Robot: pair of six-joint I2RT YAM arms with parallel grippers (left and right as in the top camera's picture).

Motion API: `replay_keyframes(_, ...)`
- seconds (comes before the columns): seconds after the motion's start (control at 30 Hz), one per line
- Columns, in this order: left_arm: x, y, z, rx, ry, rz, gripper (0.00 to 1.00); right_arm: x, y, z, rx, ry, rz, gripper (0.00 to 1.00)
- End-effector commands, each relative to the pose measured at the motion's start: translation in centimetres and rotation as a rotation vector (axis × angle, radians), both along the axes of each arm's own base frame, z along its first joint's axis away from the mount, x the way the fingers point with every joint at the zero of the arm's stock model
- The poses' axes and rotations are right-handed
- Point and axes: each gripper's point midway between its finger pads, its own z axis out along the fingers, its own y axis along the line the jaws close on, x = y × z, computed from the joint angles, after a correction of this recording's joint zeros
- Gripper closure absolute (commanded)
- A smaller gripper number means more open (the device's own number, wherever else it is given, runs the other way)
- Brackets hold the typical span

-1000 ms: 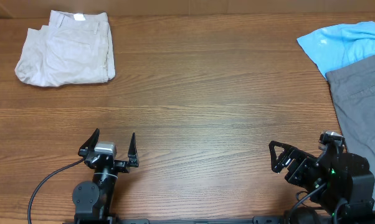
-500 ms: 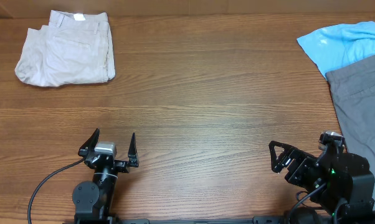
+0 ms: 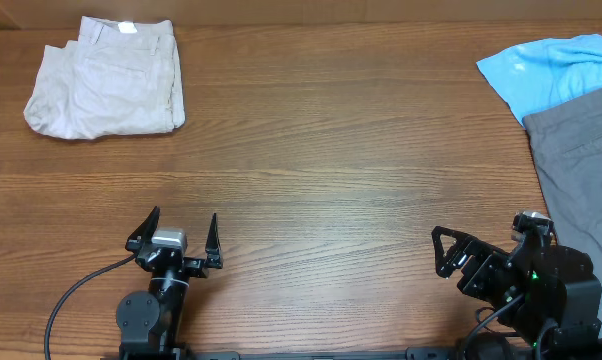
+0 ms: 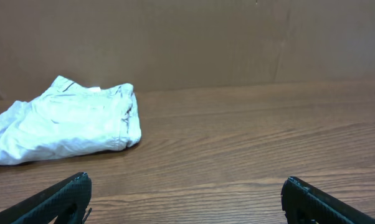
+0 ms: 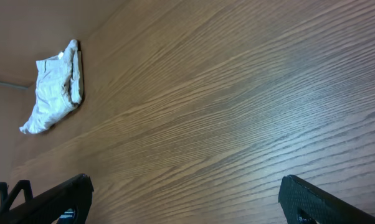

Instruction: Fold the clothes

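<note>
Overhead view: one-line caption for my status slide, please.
Beige shorts lie folded at the far-left of the table; left tool and right tool sit open and empty near the front edge.

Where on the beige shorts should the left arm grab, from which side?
Probably the near right corner of the beige shorts, approached from the middle of the table by the left end effector: that edge lies straight, facing the arm; the left end is rumpled.

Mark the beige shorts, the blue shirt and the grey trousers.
beige shorts (image 3: 106, 80), overhead view, middle of the fabric.
blue shirt (image 3: 556, 68), overhead view, middle of the visible part.
grey trousers (image 3: 586, 160), overhead view, middle of the visible part.
</note>
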Motion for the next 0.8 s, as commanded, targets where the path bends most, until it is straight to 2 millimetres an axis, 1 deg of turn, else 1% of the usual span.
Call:
replay_keyframes(0.0, 0.0, 0.0, 0.1, 0.019, -0.01, -0.005, 0.0, 0.0, 0.0, 0.8, 0.003, -0.03, -0.004, 0.0)
replay_keyframes(0.13, 0.0, 0.0, 0.1, 0.019, -0.01, -0.005, 0.0, -0.6, -0.2, 0.8, 0.003, -0.032, -0.005, 0.0)
replay_keyframes(0.23, 0.0, 0.0, 0.1, 0.019, -0.01, -0.005, 0.0, -1.0, -0.3, 1.4, -0.001, -0.077, -0.006, 0.0)
replay_keyframes(0.33, 0.0, 0.0, 0.1, 0.019, -0.01, -0.005, 0.0, -1.6, -1.2, 2.5, -0.017, -0.156, -0.045, 0.0)
replay_keyframes(0.47, 0.0, 0.0, 0.1, 0.019, -0.01, -0.005, 0.0, -2.0, -2.7, 4.6, -0.037, -0.297, -0.116, 0.0)
replay_keyframes(0.57, 0.0, 0.0, 0.1, 0.019, -0.01, -0.005, 0.0, -2.3, -3.4, 5.6, -0.039, -0.389, -0.156, 0.0)
replay_keyframes(0.67, 0.0, 0.0, 0.1, 0.019, -0.01, -0.005, 0.0, -1.9, -3.5, 5.5, -0.03, -0.445, -0.165, 0.0)
replay_keyframes(0.77, 0.0, 0.0, 0.1, 0.019, -0.01, -0.005, 0.0, -1.0, -3.2, 4.6, -0.014, -0.492, -0.159, 0.0)
